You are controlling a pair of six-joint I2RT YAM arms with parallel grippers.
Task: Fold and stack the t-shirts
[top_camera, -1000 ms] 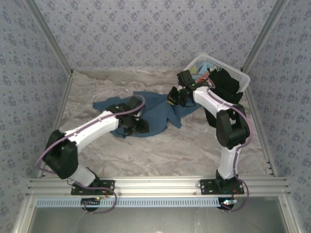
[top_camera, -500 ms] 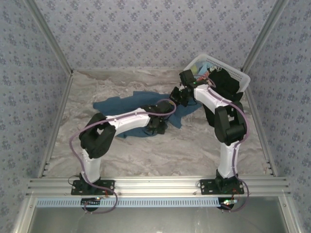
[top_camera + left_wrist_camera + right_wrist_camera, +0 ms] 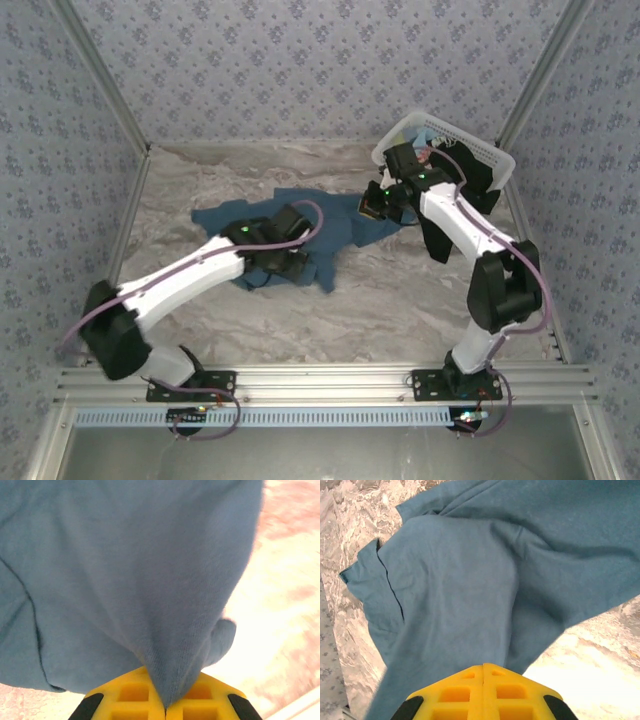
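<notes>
The dusty-blue t-shirt (image 3: 345, 222) lies crumpled mid-worktop, nearer the far edge. The left end effector (image 3: 165, 707) is pinched tight on a fold at its near side. The right end effector (image 3: 483, 667) is clamped closed on its right end, near the white basket (image 3: 497, 157) in the far right corner.

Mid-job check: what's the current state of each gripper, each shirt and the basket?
left gripper: shut, pinching a fold of the blue t-shirt.
right gripper: shut on the blue t-shirt.
blue t-shirt: unfolded, crumpled on the table, gripped by both.
black t-shirt: unfolded, draped over the basket rim.
basket: upright, clothes inside.
</notes>
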